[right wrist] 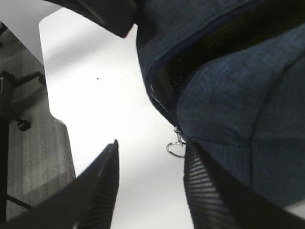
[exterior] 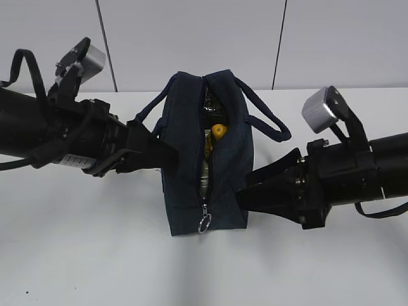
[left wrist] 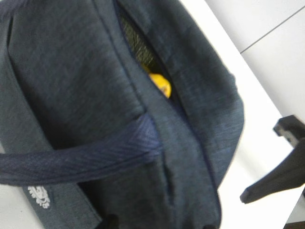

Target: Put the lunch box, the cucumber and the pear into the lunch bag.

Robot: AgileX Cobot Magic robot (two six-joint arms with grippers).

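Note:
The navy lunch bag [exterior: 185, 172] stands upright mid-table with its zipper open over the top and down the near end. The yellow pear [exterior: 218, 131] shows inside the opening, also in the left wrist view [left wrist: 160, 85]. Something dark green shows behind it [left wrist: 136, 40]; I cannot tell if it is the cucumber. A pale strip [exterior: 205, 177] shows lower in the slit; the lunch box is not clearly seen. My left gripper [exterior: 171, 154] is open against the bag's left side [left wrist: 158, 223]. My right gripper [exterior: 241, 194] is open at the bag's lower right [right wrist: 152, 145], beside the ring pull [right wrist: 175, 149].
The bag's two loop handles hang out to either side [exterior: 271, 121] [left wrist: 76, 160]. The white table [exterior: 95, 255] ends at a wall behind. In the right wrist view the table's edge and a dark stand [right wrist: 19, 124] lie at the left.

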